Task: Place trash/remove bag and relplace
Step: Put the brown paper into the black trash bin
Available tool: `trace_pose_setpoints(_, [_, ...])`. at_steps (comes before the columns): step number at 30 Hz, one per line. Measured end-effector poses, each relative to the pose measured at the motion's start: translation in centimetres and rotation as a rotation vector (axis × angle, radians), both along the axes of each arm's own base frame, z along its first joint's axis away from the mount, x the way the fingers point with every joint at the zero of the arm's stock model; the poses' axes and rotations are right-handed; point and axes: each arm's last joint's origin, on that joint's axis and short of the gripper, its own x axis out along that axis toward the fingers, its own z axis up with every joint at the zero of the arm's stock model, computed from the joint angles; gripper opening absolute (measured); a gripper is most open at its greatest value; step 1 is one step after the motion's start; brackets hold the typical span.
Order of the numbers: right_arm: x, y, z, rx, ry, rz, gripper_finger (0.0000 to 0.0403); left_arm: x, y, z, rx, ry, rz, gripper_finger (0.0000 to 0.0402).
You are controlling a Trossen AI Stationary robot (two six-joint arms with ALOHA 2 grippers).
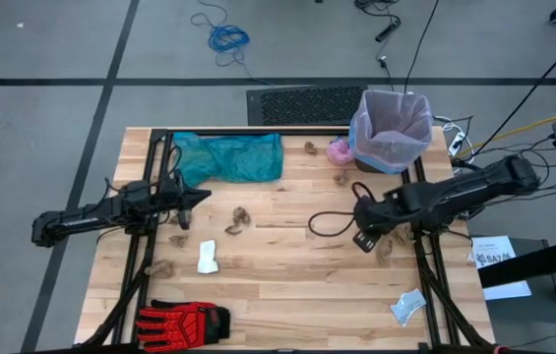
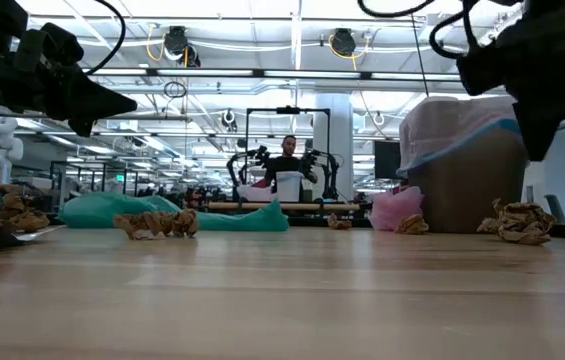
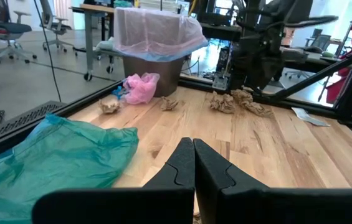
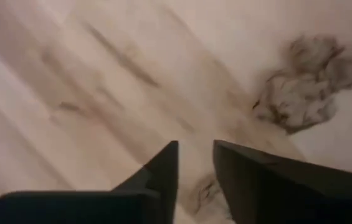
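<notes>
1. Two dark robot arms are seen from above over a wooden table (image 1: 287,265) that fills the middle and lower part of the frame; the left arm is stretched in from the left edge, the right arm from the right edge.
2. A teal-green plastic bag (image 1: 228,157) is spread flat at the upper left of the table top.
3. A bin (image 1: 392,133) is stood at the upper right corner of the table. The bag (image 1: 388,116), a thin pale pink-lavender liner with a blue drawstring, is fitted in the bin with its top folded over the rim. In the low view it is shown at the right of the frame, draped over the brown bin.
4. A red and black glove (image 1: 184,321) is laid at the lower left edge of the table.
5. The left gripper (image 1: 203,196) is held at the left centre of the overhead frame, just below the teal-green bag. Its fingers (image 3: 182,168) are pressed together with nothing between them.
6. The right gripper (image 1: 364,239) is placed right of centre in the overhead frame, pointed down at the table. In its wrist view the fingers (image 4: 163,168) are parted by a narrow gap, nothing is clamped, and a crumpled brown paper wad (image 4: 303,84) is seen at the upper right, apart from them.
7. A small crumpled pink bag (image 1: 339,151) is seen just left of the bin.
8. Several brown paper wads (image 1: 237,221) are scattered across the table, along with a white scrap (image 1: 208,258) at lower centre left and a pale scrap (image 1: 407,307) at the lower right.
</notes>
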Motion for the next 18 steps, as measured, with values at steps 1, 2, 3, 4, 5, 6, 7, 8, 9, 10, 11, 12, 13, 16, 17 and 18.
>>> trace_pose_setpoints(1, [0.2, 0.0, -0.3, -0.024, 0.014, -0.002, 0.0117, 0.0, 0.0, 0.0, 0.000, 0.000, 0.000, 0.0000])
trace_pose_setpoints(2, [0.3, -0.1, -0.5, -0.048, 0.033, -0.002, 0.0133, 0.0, 0.0, 0.0, 0.000, 0.000, 0.000, 0.0000])
trace_pose_setpoints(3, [0.4, -0.1, -0.8, -0.071, 0.056, -0.004, 0.0150, 0.0, 0.0, 0.0, 0.000, 0.000, 0.000, 0.0000])
trace_pose_setpoints(4, [0.4, -0.2, -1.1, -0.096, 0.079, -0.007, 0.0166, 0.0, 0.0, 0.0, 0.000, 0.000, 0.000, 0.0000])
trace_pose_setpoints(5, [0.5, -0.2, -1.3, -0.121, 0.099, -0.009, 0.0181, 0.0, 0.0, 0.0, 0.000, 0.000, 0.000, 0.0000])
trace_pose_setpoints(6, [0.6, -0.2, -1.6, -0.144, 0.116, -0.011, 0.0194, 0.0, 0.0, 0.0, 0.000, 0.000, 0.000, 0.0000])
trace_pose_setpoints(7, [0.8, -0.3, -1.9, -0.170, 0.128, -0.015, 0.0207, 0.0, 0.0, 0.0, 0.000, 0.000, 0.000, 0.0000])
trace_pose_setpoints(8, [0.9, -0.4, -2.1, -0.195, 0.138, -0.020, 0.0217, 0.0, 0.0, 0.0, 0.000, 0.000, 0.000, 0.0000])
trace_pose_setpoints(9, [1.1, -0.5, -2.4, -0.210, 0.149, -0.025, 0.0226, 0.0, 0.0, 0.0, 0.000, 0.000, 0.000, 0.0000])
trace_pose_setpoints(10, [1.3, -0.6, -2.6, -0.220, 0.159, -0.033, 0.0233, 0.0, 0.0, 0.0, 0.000, 0.000, 0.000, 0.0000])
trace_pose_setpoints(11, [1.5, -0.8, -2.9, -0.231, 0.172, -0.040, 0.0238, 0.0, 0.0, 0.0, 0.000, 0.000, 0.000, 0.0000])
trace_pose_setpoints(12, [1.7, -1.0, -3.2, -0.237, 0.188, -0.048, 0.0240, 0.0, 0.0, 0.0, 0.000, 0.000, 0.000, 0.0000])
trace_pose_setpoints(13, [1.9, -1.3, -3.5, -0.240, 0.204, -0.055, 0.0241, 0.0, 0.0, 0.0, 0.000, 0.000, 0.000, 0.0000])
trace_pose_setpoints(16, [2.4, -2.0, -4.6, -0.247, 0.261, -0.081, 0.0236, 0.0, 0.0, 0.0, 0.000, 0.000, 0.000, 0.0000])
trace_pose_setpoints(17, [2.4, -2.3, -4.9, -0.247, 0.278, -0.095, 0.0232, 0.0, 0.0, 0.0, 0.000, 0.000, 0.000, 0.0000])
trace_pose_setpoints(18, [2.5, -2.6, -5.4, -0.244, 0.297, -0.112, 0.0227, 0.0, 0.0, 0.0, 0.000, 0.000, 0.000, 0.0000])
